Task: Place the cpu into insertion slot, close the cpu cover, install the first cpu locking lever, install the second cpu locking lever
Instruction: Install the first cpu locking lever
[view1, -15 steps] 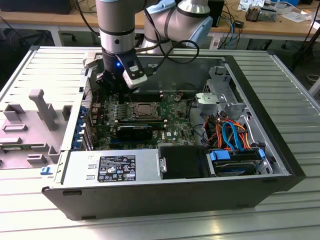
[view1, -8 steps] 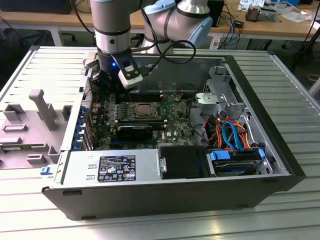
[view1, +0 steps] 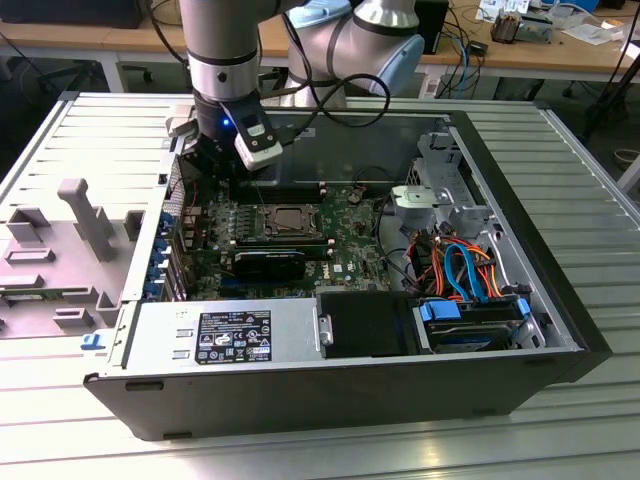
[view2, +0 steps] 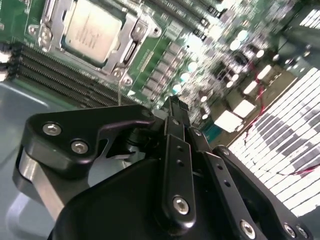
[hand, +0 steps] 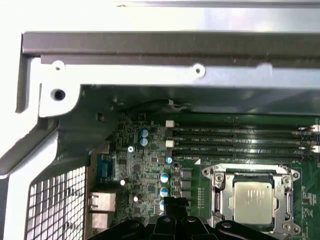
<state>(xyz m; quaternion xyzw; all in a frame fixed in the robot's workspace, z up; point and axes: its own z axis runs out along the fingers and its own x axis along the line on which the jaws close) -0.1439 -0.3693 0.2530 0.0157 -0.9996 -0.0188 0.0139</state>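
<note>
The cpu (hand: 251, 201) sits under the cpu cover (hand: 251, 176); closed, empty gripper (view2: 172, 107) should press levers squarely

An open computer case (view1: 560, 330) lies on a slatted metal table (view1: 80, 140). Inside it sit a green motherboard (view1: 345, 215), a labelled power supply (view1: 225, 335) and a bundle of orange and blue cables (view1: 462, 268) — the bundle at the exterior view's right. Grey plastic fixtures (view1: 85, 215) stand beside the case.
</note>
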